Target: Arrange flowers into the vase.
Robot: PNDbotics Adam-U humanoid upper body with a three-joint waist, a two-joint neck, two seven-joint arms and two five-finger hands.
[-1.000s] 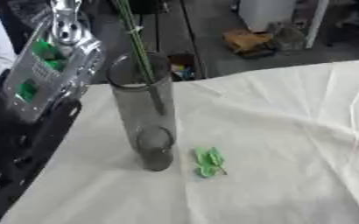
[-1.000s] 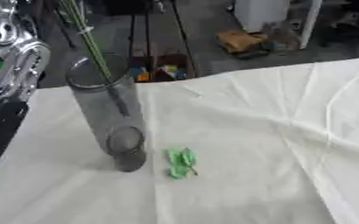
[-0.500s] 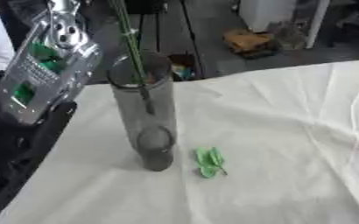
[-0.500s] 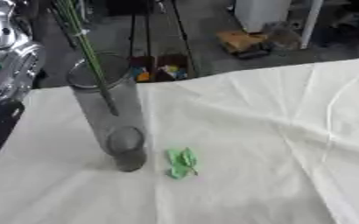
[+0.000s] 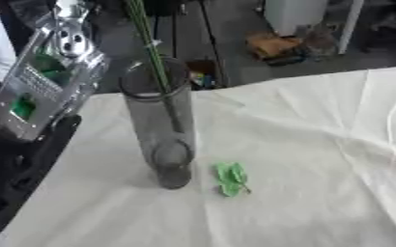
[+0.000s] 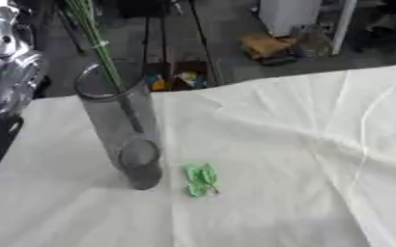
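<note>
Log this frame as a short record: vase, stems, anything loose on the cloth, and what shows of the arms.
vase: tall clear cylinder, upright on the white cloth
stems: green stems hang in the vase, rising past the top edge; no blooms in view
loose item: small green leafy piece on the cloth, right of the vase's base, apart from it
left arm: silver and black arm at the left edge; hand partly visible
right hand: not in view

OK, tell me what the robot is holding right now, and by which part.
Cannot be told: neither hand's grip shows. Only the left arm is in view. The green stems hang in the glass vase, their tops out of view. A green leaf lies loose on the tablecloth.
</note>
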